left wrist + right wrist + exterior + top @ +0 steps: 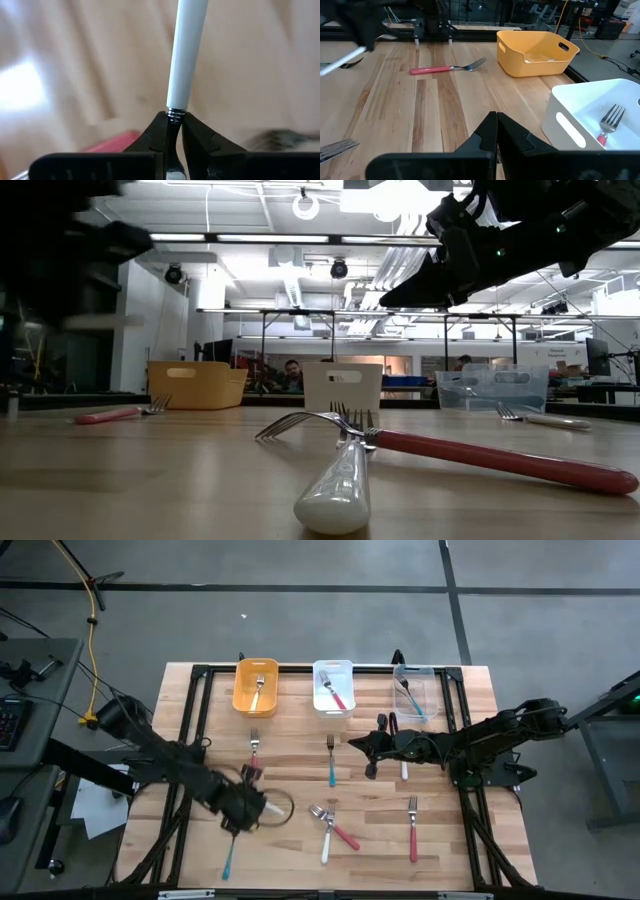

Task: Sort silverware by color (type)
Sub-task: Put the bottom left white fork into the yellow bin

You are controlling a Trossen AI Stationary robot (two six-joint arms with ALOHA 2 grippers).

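My left gripper (240,822) hangs over the table's near left part, shut on a fork with a pale, white-looking handle (228,858). The fork's head is hidden behind the fingers. My right gripper (371,746) hovers shut and holding nothing above the table's middle, in front of the bins. Loose forks lie flat on the wood: a red one (254,745), a teal one (332,768), a white one (404,768), another red one (413,835), and a white and a red one crossed (332,830). My left gripper pinches the fork between its two fingertips at the ringed neck (176,114), where the handle meets the metal. The fingers (156,131) slant down from above. The handle (186,55) sticks out past the fingertips toward the table's middle, and in the right wrist view the fork (342,59) looks clear of the table.
Three bins stand along the far edge: a yellow one (240,700) with a fork, a white one (333,710) with a fork, and a clear one (432,690) with a fork. A dark ring (280,808) lies beside my left gripper. A black frame borders the table.
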